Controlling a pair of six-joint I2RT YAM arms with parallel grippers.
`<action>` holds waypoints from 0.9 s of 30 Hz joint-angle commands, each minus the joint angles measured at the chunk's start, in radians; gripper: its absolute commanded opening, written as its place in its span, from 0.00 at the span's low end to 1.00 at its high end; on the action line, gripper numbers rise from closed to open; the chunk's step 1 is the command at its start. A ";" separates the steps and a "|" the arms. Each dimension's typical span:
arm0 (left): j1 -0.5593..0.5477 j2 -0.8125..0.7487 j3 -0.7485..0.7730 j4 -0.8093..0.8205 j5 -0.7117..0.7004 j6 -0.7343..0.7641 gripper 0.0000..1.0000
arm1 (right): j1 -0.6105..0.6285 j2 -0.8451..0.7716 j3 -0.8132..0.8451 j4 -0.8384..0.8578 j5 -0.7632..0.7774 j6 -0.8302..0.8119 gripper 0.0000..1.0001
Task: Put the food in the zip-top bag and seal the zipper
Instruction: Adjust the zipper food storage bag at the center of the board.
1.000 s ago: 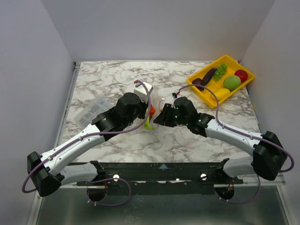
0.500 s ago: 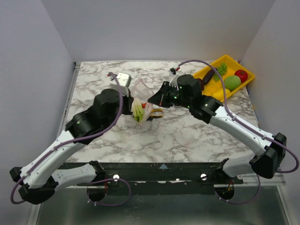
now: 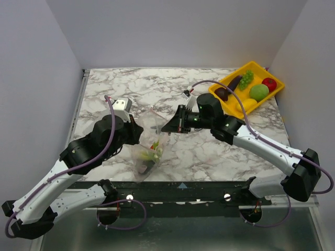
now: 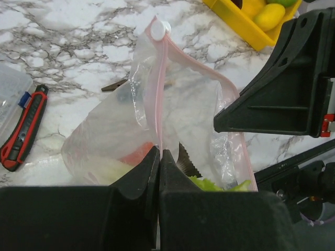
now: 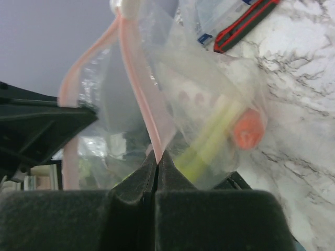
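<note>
left gripper [image 4: 159, 155] is clamping the pink zipper [image 4: 157, 89] between closed jaws | zip-top bag [image 4: 99, 136] is holding a red piece [image 4: 137, 153] and green leaves [image 4: 209, 184] | red-and-black tool [image 4: 23, 130] is lying left | yellow tray [image 4: 235, 20] is sitting far right

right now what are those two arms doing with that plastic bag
Both arms hold the clear bag between them: the left gripper and the right gripper are each pinched shut on its pink zipper. Some food is inside, the mouth looks unsealed, and more sits in the yellow tray.
</note>
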 commanded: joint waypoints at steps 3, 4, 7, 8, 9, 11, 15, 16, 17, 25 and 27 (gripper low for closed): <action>-0.004 0.029 0.062 -0.019 0.076 -0.020 0.00 | 0.032 -0.013 0.108 0.066 -0.068 0.032 0.00; -0.004 0.034 0.077 -0.020 0.072 -0.016 0.00 | 0.036 -0.017 0.123 0.060 -0.065 0.030 0.00; -0.004 0.037 0.093 -0.022 0.044 -0.012 0.00 | 0.038 -0.029 0.127 0.081 -0.066 0.040 0.00; -0.004 0.033 0.091 -0.022 0.030 -0.008 0.00 | 0.037 -0.026 0.122 0.084 -0.068 0.043 0.00; -0.004 0.026 0.090 -0.023 0.010 -0.002 0.00 | 0.037 -0.019 0.122 0.083 -0.072 0.041 0.00; -0.004 0.014 0.095 -0.032 -0.039 0.017 0.00 | 0.038 0.004 0.141 0.053 -0.065 0.028 0.00; -0.004 0.007 0.187 -0.088 -0.085 0.047 0.00 | 0.042 0.039 0.255 -0.021 -0.066 0.001 0.00; -0.004 0.001 0.201 -0.089 -0.081 0.049 0.00 | 0.045 0.035 0.270 -0.008 -0.066 0.000 0.00; -0.003 -0.011 0.205 -0.085 -0.076 0.051 0.00 | 0.048 0.030 0.284 0.005 -0.066 0.001 0.00; -0.002 -0.051 0.037 -0.056 -0.080 0.029 0.00 | 0.055 0.113 0.101 0.233 -0.128 0.115 0.00; -0.002 -0.045 0.020 -0.067 -0.076 0.035 0.00 | 0.080 0.117 0.082 0.255 -0.099 0.115 0.00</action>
